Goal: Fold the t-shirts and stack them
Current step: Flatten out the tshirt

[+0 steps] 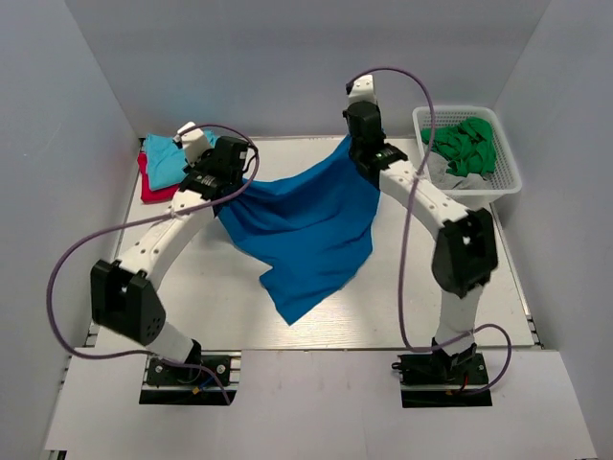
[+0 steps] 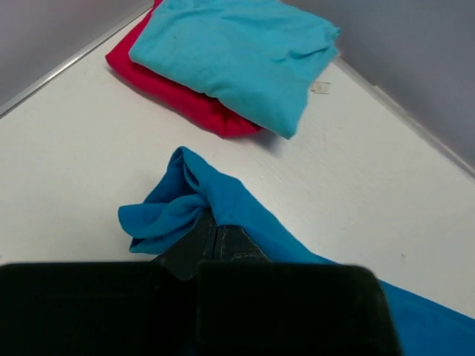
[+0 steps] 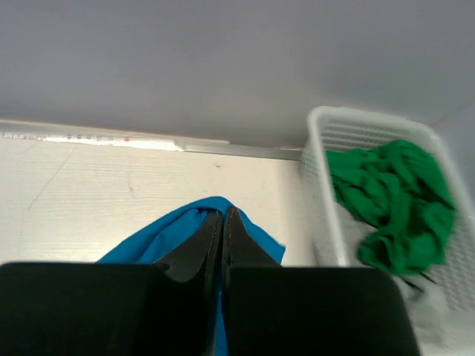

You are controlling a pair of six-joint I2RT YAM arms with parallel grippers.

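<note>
We've got the royal-blue t-shirt (image 1: 311, 230) hanging across the middle of the overhead frame, stretched between both arms. The left gripper (image 2: 215, 236) is clamped on a bunched corner of it. The right gripper (image 3: 223, 222) is pinching another edge (jaws pressed flat together on the cloth). Upper left: the turquoise tee (image 1: 165, 161) sits folded on top of the red tee (image 1: 153, 190). Upper right there's a white basket (image 1: 506, 158) holding green clothes (image 1: 465, 144), possibly something grey underneath, hard to tell.

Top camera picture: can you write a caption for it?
Left gripper and right gripper hold the blue t-shirt stretched between them.
</note>
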